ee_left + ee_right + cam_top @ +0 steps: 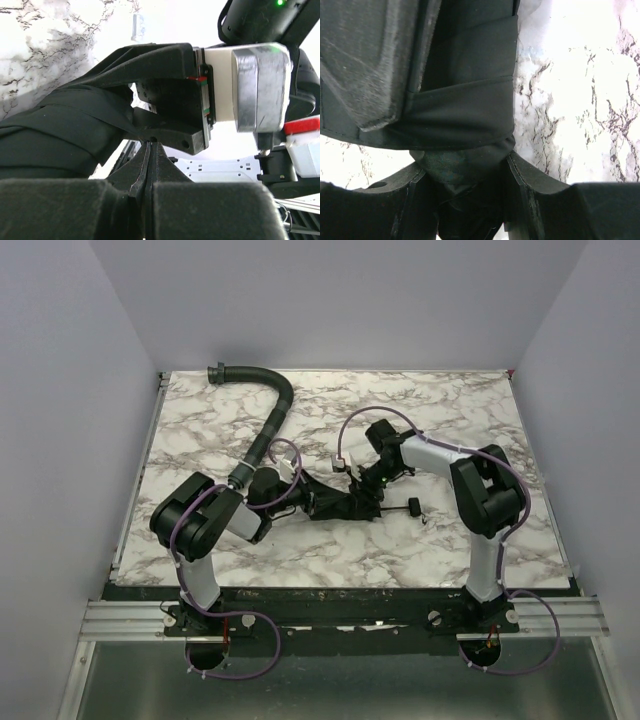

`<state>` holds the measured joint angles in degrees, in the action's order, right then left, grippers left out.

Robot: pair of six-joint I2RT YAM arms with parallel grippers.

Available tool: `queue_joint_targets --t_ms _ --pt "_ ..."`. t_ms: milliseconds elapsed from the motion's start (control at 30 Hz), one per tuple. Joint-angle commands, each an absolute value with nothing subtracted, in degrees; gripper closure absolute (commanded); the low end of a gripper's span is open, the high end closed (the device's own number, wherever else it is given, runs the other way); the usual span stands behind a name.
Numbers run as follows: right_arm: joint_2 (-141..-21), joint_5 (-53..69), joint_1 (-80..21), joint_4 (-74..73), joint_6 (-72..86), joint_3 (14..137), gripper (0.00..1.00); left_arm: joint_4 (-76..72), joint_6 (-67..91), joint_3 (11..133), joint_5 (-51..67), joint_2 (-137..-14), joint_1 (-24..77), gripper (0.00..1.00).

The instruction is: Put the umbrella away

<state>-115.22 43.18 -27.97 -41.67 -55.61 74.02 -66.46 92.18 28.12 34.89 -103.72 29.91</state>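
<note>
Currently the right gripper [465, 182] clamps the umbrella [465, 115] fabric between part-closed jaws. The left gripper [150, 167] is fully shut beside it, and a pinch on cloth cannot be confirmed. The umbrella lies collapsed at centre frame, so folding appears done; the handle [412, 506], offset right, suggests full retraction and stowing remain.

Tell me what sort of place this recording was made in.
Probably a robot lab test cell: a marble-patterned table boxed in by plain pale walls, with a left arm and right arm bolted to an aluminium rail, and an umbrella between them.
</note>
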Motion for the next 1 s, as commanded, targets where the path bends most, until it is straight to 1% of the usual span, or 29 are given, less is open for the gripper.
queue_joint_targets --t_ms 0,400,667,800,967 --pt "-126.62 31.81 -26.56 -51.79 -56.23 71.70 0.90 -73.01 91.27 27.43 36.77 -103.43 30.50 1.00" --pt "-133.14 34.50 -24.62 -58.50 -55.08 79.18 0.90 -76.15 87.43 28.43 39.64 -108.40 30.85 1.00" --pt "-134.89 35.07 -23.46 -60.53 -55.55 81.05 0.90 -74.11 82.61 30.19 44.52 -110.37 30.08 1.00" --pt "-135.76 34.77 -22.98 -61.14 -55.34 81.94 0.90 -70.51 79.49 31.60 48.00 -110.14 28.80 1.00" --pt "-136.53 34.42 -22.85 -60.50 -53.61 83.10 0.90 -68.35 79.10 32.48 50.03 -109.65 28.60 1.00"
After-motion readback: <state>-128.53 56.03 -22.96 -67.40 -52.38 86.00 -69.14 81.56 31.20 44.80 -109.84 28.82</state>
